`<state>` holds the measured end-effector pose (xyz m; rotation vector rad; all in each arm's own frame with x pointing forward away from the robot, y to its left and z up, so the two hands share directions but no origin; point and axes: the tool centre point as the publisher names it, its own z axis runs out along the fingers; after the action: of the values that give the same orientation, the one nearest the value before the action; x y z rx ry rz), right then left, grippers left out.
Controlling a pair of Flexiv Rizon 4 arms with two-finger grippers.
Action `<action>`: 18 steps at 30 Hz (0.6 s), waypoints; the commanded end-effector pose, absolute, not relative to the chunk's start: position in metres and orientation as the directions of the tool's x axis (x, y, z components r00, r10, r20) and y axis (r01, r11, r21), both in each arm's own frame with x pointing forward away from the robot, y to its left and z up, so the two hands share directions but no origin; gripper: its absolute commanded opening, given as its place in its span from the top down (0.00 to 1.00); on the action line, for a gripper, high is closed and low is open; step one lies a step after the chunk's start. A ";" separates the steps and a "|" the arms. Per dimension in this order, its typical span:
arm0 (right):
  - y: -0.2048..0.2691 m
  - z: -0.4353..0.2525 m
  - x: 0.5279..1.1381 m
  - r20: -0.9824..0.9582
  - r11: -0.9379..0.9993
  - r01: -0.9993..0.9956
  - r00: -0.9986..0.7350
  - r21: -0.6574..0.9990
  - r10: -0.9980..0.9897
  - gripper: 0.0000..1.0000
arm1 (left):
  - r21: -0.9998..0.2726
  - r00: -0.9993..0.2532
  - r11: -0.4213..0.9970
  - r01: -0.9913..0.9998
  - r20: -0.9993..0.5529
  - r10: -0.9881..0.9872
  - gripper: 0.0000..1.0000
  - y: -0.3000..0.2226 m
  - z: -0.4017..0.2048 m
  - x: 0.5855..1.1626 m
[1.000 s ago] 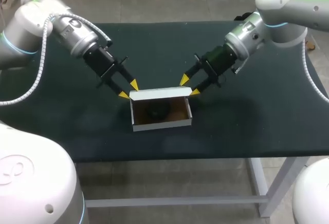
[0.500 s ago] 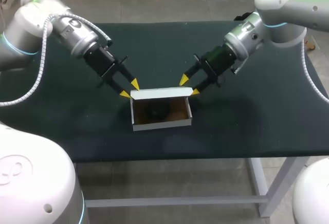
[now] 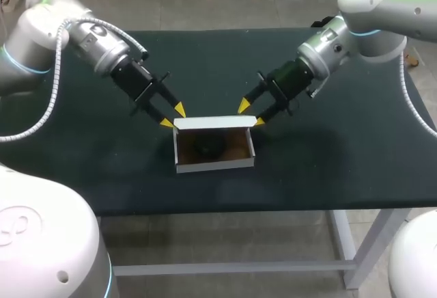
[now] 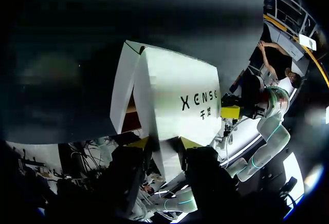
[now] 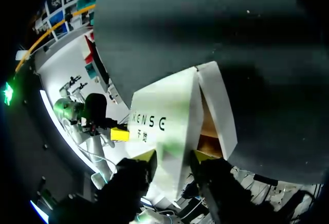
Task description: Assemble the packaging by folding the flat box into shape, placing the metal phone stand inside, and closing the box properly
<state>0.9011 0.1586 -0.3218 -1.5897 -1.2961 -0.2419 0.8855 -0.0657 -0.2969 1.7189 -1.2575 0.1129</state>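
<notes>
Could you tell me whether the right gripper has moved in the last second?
No: the right gripper keeps its place at the white lid's right end, unchanged against the table's far edge.

A table (image 3: 341, 161) with a dark green top stands on pale metal legs; one leg and a crossbar show below its near edge. Only one thing lies directly on the top, a white cardboard box (image 3: 214, 165). It sits flat near the middle, closer to the near edge than the far one. It is open on top and brown inside, and its long lid flap (image 3: 215, 123) stands along the far side.
</notes>
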 end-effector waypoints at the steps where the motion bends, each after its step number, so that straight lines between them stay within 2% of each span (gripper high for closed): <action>1: 0.163 -0.323 0.904 0.684 0.112 0.811 0.400 -0.575 0.610 0.53 | 0.634 0.467 -0.003 -0.773 0.567 -0.678 0.65 -0.070 -0.297 0.886; 18: 0.167 -0.324 0.906 0.681 0.114 0.807 0.402 -0.579 0.612 0.53 | 0.621 0.485 -0.002 -0.784 0.611 -0.626 0.64 -0.082 -0.302 0.888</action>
<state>0.9030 0.1592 -0.3232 -1.5911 -1.2922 -0.2368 0.8907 -0.0750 -0.2993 1.6992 -1.2209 0.1760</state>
